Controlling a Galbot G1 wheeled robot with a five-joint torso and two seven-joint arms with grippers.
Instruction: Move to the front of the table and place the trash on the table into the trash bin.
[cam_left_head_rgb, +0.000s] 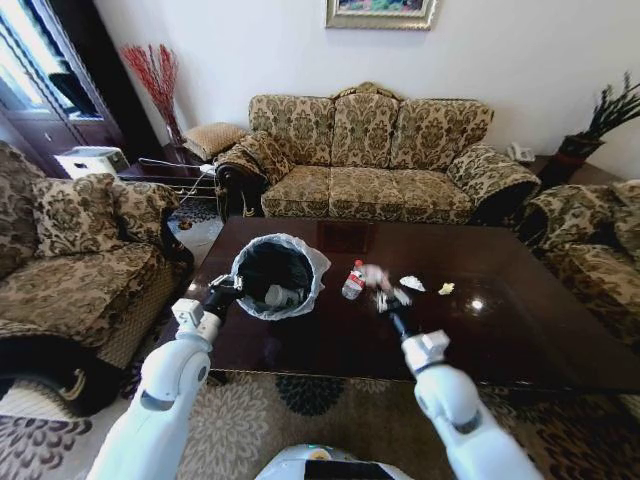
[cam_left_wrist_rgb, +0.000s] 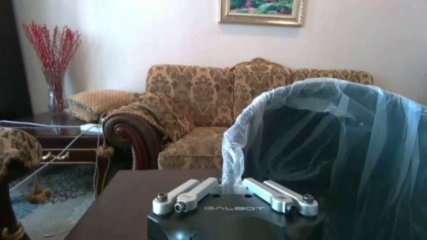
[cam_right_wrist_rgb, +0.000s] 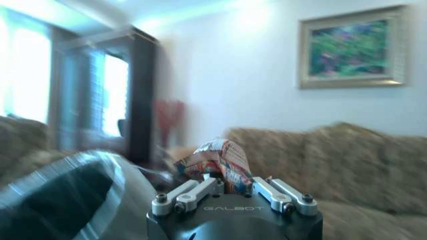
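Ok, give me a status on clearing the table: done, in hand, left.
Done: the robot is at the table, and the trash bin already holds at least one pale item. In hand: the right gripper is shut on a crumpled wrapper, lifted near the bin; the left gripper grips the bin's lined rim. Left: the red-capped bottle, a white scrap and a yellowish scrap lie on the tabletop.

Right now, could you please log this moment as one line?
left claw: shut on trash bin rim | right claw: shut on wrapper | bottle on table

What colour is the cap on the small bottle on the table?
Red, on the small clear bottle; clearest in the head view.
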